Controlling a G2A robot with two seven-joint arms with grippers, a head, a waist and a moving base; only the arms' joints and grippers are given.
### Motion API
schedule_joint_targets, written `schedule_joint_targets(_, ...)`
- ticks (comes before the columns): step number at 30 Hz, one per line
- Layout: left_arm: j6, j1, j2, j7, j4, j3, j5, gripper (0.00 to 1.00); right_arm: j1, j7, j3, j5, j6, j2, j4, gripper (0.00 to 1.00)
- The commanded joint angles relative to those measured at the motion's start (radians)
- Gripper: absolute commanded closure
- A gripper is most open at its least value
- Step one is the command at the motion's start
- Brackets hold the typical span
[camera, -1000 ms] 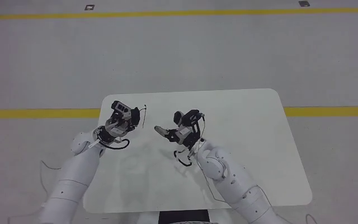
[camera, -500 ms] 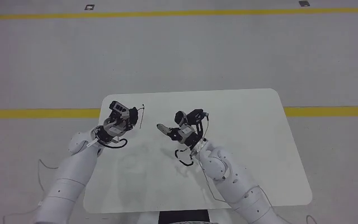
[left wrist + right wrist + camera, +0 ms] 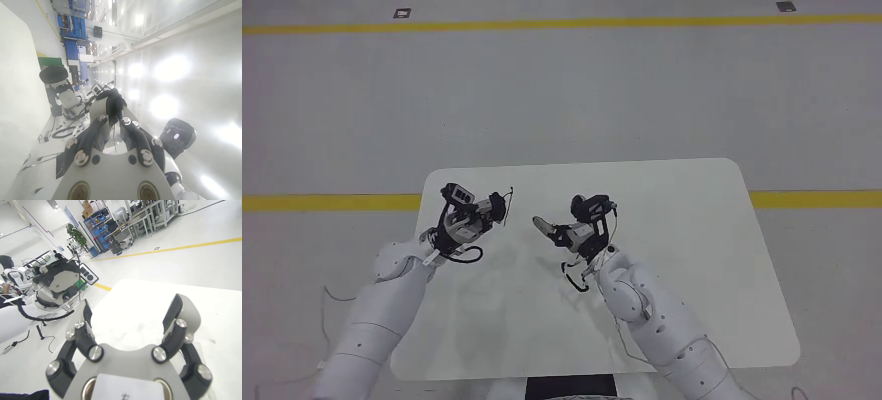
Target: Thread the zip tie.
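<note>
A thin black zip tie [image 3: 506, 198] is pinched in my left gripper [image 3: 494, 207], held above the left part of the white table [image 3: 692, 250]. In the left wrist view the tie's strap [image 3: 114, 132] hangs down between the closed fingers [image 3: 102, 106], and the left gripper [image 3: 113, 96] is shut on it. My right gripper [image 3: 542, 225] stands a short way to the right of it, facing the tie. In the right wrist view the right gripper [image 3: 132, 311] is open with nothing between its ribbed pads [image 3: 172, 309]. Beyond it are the left gripper [image 3: 56, 277] and the upright tie [image 3: 79, 281].
The table's surface [image 3: 151, 291] stretches bare to the right and front of both grippers. A yellow floor line [image 3: 822, 199] runs behind the table. Shelves and benches [image 3: 117, 224] stand far off in the room.
The left gripper has turned and shifted right with the zip tie, closer to the right gripper. The right gripper has edged right and away from the robot, staying open.
</note>
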Motion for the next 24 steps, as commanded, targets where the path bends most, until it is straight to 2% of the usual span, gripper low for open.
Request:
schedule_joint_targets(1,-0.003,-0.003,-0.001,0.001,0.006,0.002,0.0,1.0,0.002,0.0,-0.001,-0.001,0.001,0.0,0.002,0.0)
schedule_joint_targets(6,-0.02,-0.002,-0.002,-0.015,0.012,-0.004,-0.027,1.0,0.006,0.005,-0.003,0.0,-0.004,-0.001,0.004,0.0)
schedule_joint_targets(19,-0.02,-0.002,-0.002,-0.015,0.012,-0.004,-0.027,1.0,0.006,0.005,-0.003,0.0,-0.004,-0.001,0.004,0.0)
schedule_joint_targets(24,-0.011,0.01,-0.002,0.032,-0.02,-0.005,-0.016,1.0,0.006,0.005,-0.003,0.0,-0.004,-0.001,0.004,0.0)
